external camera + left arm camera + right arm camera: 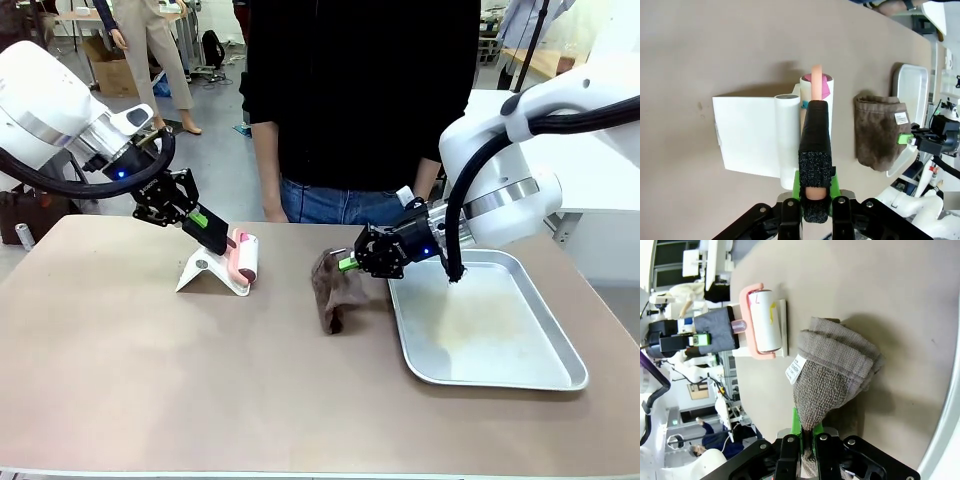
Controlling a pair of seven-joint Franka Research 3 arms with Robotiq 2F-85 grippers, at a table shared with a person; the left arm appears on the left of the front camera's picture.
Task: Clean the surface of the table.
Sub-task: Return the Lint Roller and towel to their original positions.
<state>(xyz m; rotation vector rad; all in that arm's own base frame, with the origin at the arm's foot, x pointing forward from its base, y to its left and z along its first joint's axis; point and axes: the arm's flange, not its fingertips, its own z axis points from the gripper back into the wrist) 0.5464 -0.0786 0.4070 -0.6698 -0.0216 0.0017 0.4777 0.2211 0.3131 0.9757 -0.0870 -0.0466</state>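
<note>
Beige-brown matte top is what you're looking at: the table [150,380] runs across the whole front view, w/ a person in a dark top and jeans [360,100] standing at its far edge, centre. Your left gripper [213,234] comes in from the upper left and has its jaws clenched on the handle of a lint roller [245,255]; in the left wrist view the pink handle sits squeezed between the black padded fingers [815,165], and the white roll w/ pink end lies across a white folded stand [747,137] that rests on the table left of centre. Your right gripper [352,262] reaches in from the right, jaws grasping a brown-grey cloth [335,290]; the right wrist view shows the towel [832,375] pinched at one end, bunched, white label on its edge, the rest draped down toward the tabletop. Whether the cloth's lower edge is actually pressed on the surface or just brushing it you can't tell from the front cam, prob. touching. Cloth sits near table centre, just beside the left rim of a silver metal tray [505,372] that lies on the right part of the table. Roller and cloth are apart, w/ bare tabletop between them. Tray's inside looks faintly smudged; right arm's black cable hangs over its far left corner.
</note>
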